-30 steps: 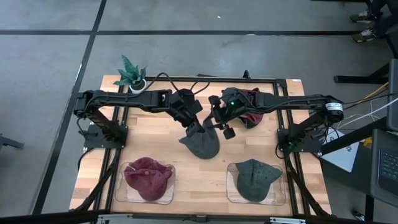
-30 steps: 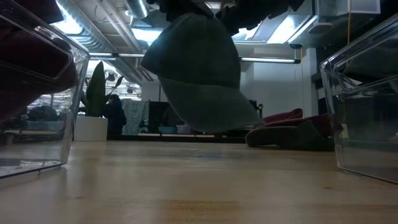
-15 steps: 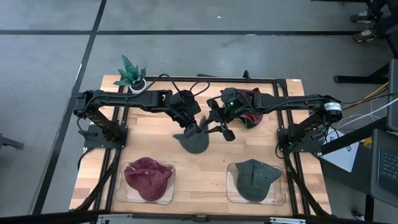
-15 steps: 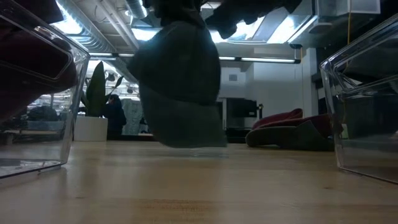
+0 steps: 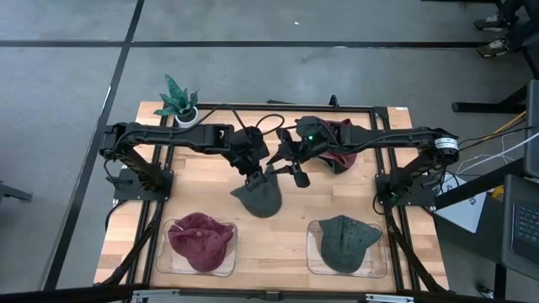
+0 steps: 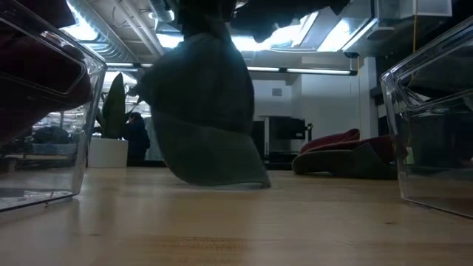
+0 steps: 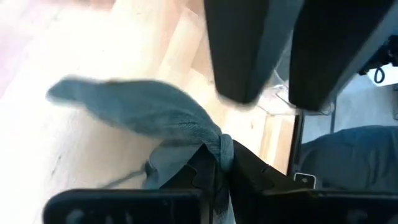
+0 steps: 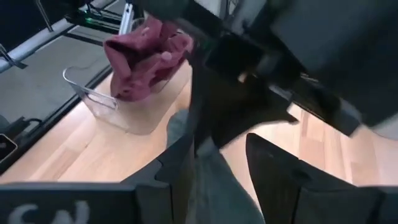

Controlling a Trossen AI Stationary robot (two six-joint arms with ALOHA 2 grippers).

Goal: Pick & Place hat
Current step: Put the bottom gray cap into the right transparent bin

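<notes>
the grey cap [image 5: 259, 195], clamped in the left pincer [image 5: 255, 175], is being lowered to the worktop [image 5: 202, 181] while the half-parted right pincer [image 5: 286, 168] is held close beside it

The wooden table [image 5: 210, 215] carries two clear bins [image 5: 168, 252], a potted plant [image 5: 178, 103] and piled hats [image 5: 337, 147].

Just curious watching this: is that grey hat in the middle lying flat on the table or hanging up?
Hanging: the grey hat dangles from the shut left gripper, bunched at the top, its lower edge at the table.
</notes>
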